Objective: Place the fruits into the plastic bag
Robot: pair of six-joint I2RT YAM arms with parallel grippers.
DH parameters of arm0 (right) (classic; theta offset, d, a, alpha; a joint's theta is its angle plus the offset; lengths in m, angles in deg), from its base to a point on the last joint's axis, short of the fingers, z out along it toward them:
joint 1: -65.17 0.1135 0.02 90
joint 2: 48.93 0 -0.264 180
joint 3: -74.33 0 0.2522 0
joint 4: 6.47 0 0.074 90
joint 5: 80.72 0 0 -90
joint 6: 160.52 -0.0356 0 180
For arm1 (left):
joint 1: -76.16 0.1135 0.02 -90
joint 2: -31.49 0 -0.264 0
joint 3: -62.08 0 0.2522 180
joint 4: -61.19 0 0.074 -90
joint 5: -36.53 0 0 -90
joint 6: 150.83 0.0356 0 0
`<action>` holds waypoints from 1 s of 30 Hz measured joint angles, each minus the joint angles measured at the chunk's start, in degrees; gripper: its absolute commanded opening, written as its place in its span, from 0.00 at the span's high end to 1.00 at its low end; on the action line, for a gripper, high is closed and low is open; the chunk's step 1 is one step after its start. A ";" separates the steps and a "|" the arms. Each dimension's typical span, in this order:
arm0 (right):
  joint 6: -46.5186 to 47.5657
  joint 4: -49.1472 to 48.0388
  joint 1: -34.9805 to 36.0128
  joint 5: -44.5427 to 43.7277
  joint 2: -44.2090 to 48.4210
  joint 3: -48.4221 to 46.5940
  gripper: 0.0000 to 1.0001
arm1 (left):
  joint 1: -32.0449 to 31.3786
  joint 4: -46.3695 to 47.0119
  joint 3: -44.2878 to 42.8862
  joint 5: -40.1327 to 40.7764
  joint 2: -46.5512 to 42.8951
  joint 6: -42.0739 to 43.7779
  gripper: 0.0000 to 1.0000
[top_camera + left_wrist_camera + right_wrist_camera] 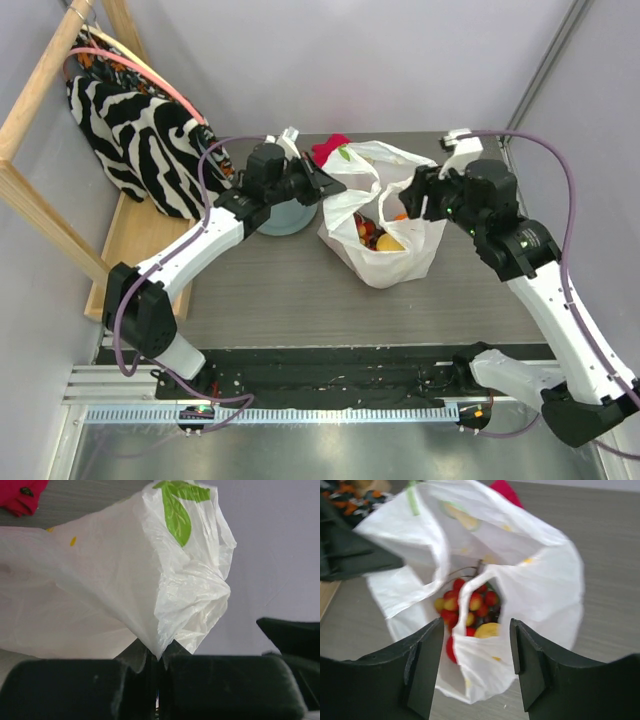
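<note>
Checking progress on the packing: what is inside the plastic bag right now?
Inside the plastic bag, a cluster of small red-yellow fruits and a yellow fruit show through the mouth. Anything lower down is covered by the bag's folds.

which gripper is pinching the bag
The left gripper: its jaws are shut on a fold of the plastic bag. The right gripper stands open over the fruits.
</note>
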 measured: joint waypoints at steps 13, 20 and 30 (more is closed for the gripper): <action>7.98 5.92 16.59 -8.61 -12.61 -2.49 0.34 | 4.02 2.36 3.06 -2.12 -0.79 -4.44 1.00; 13.14 7.13 18.38 -11.02 -13.70 -1.46 0.30 | 4.11 2.80 3.13 -2.89 -0.79 -5.25 1.00; 21.49 6.51 22.25 -22.08 -19.65 1.27 0.30 | 4.37 2.95 3.13 -3.30 -0.79 -5.27 1.00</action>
